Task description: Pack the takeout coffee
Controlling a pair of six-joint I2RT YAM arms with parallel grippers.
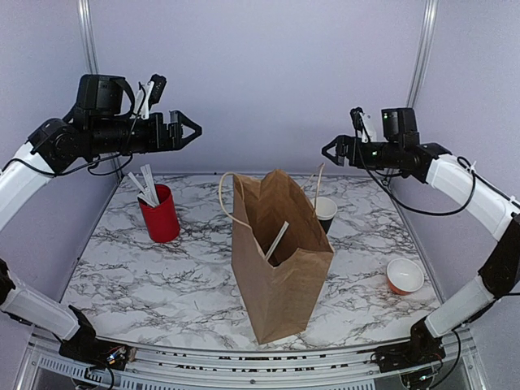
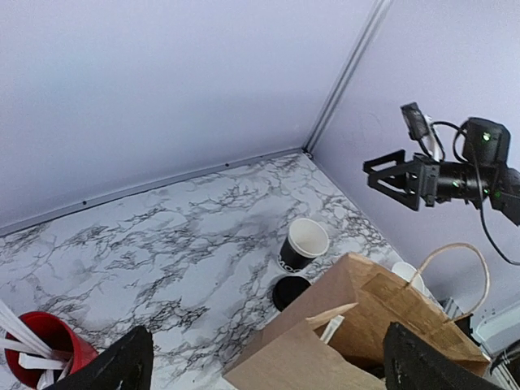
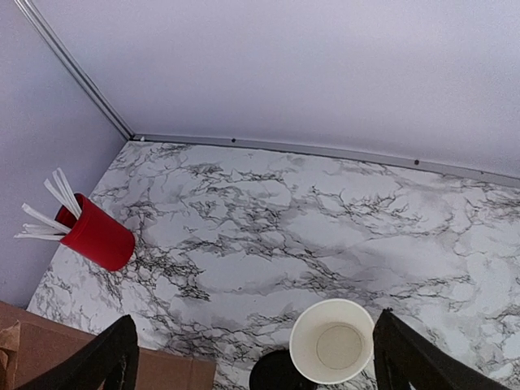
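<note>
- The left gripper [image 1: 193, 130] and right gripper [image 1: 327, 152] hang high, jaws spread wide, holding nothing.
- The cup [image 3: 331, 351] stands uncovered just below the right gripper, with its lid [image 2: 290, 291] flat beside it.
- The bag [image 1: 280, 260] between the grippers holds a dark-lidded cup and a stick [image 1: 276, 241]; lidding and packing the other cup both seem left to do.

Marble table [image 1: 162, 276]: paper bag [image 1: 280, 276] centre, red cup [image 1: 161, 218] left, black cup [image 2: 302, 245], lid [image 2: 290, 291] beside, orange bowl [image 1: 405, 276] right.
</note>
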